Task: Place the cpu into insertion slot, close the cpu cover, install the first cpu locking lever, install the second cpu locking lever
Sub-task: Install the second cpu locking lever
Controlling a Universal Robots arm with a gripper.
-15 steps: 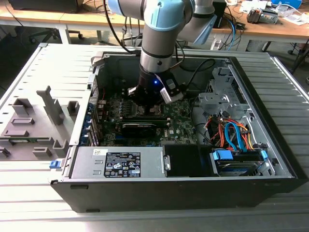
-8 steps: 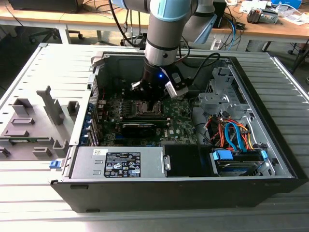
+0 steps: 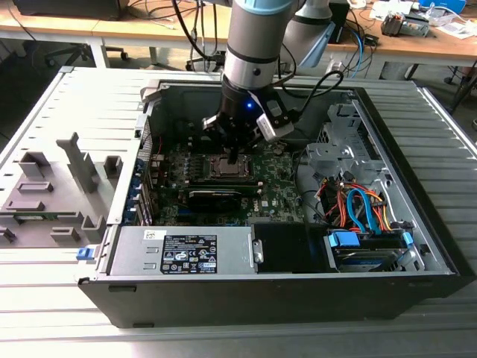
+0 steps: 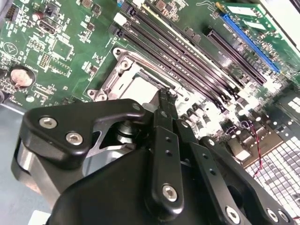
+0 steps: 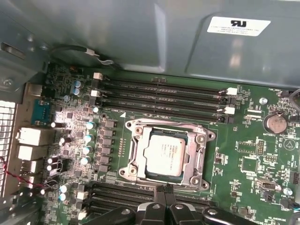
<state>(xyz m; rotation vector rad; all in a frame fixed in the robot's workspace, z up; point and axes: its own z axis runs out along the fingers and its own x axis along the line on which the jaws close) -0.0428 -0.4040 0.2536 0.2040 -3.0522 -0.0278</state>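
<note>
First wrist view: claw [image 5: 165, 191] pinched narrow beside cpu [image 5: 165, 156], seemingly under cpu cover [image 5: 166, 154].

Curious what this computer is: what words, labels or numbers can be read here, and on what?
Nothing can be quoted; all is too small or blurred:
white sticker on the case wall
label on the power supply
print on the cpu
lettering on the green circuit board
</note>
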